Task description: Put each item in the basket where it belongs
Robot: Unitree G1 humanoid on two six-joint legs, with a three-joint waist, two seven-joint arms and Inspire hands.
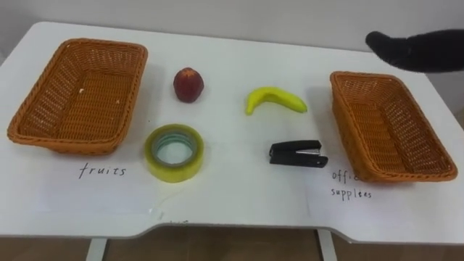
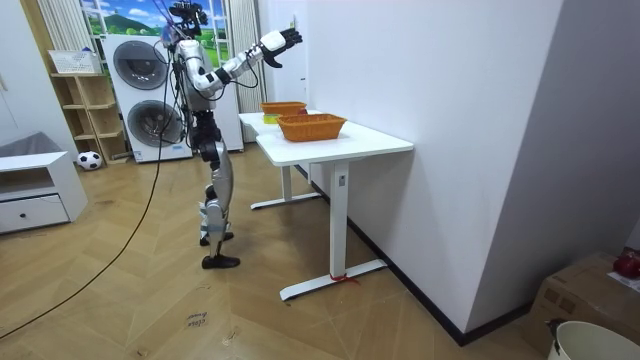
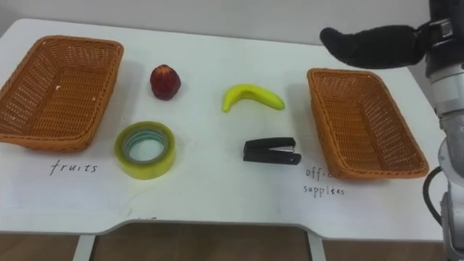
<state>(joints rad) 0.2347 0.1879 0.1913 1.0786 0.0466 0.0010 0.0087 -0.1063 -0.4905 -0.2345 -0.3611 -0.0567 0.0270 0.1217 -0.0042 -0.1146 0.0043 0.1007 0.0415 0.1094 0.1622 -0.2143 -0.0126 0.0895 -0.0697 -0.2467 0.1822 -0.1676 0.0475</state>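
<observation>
- On the smooth white table (image 1: 232, 199) before your robot sit two rectangular woven wicker baskets: the left basket (image 1: 134, 80) and the right basket (image 1: 348, 123), each with nothing in it.
- Between them you have four loose items, all apart from one another: one round red apple (image 1: 188, 85), one curved yellow banana (image 1: 274, 98), one glossy yellowish tape roll (image 1: 181, 172) lying flat, and one black stapler (image 1: 297, 153).
- Your robot's right hand (image 3: 370, 45), dark-gloved, reaches out above the far end of the right basket, fingers stretched straight and holding nothing.
- Your robot stands upright at the table's near side on a wood-plank floor (image 2: 150, 300), with two stacked washing machines (image 2: 145, 95) behind it and a white wall beside the table.
</observation>
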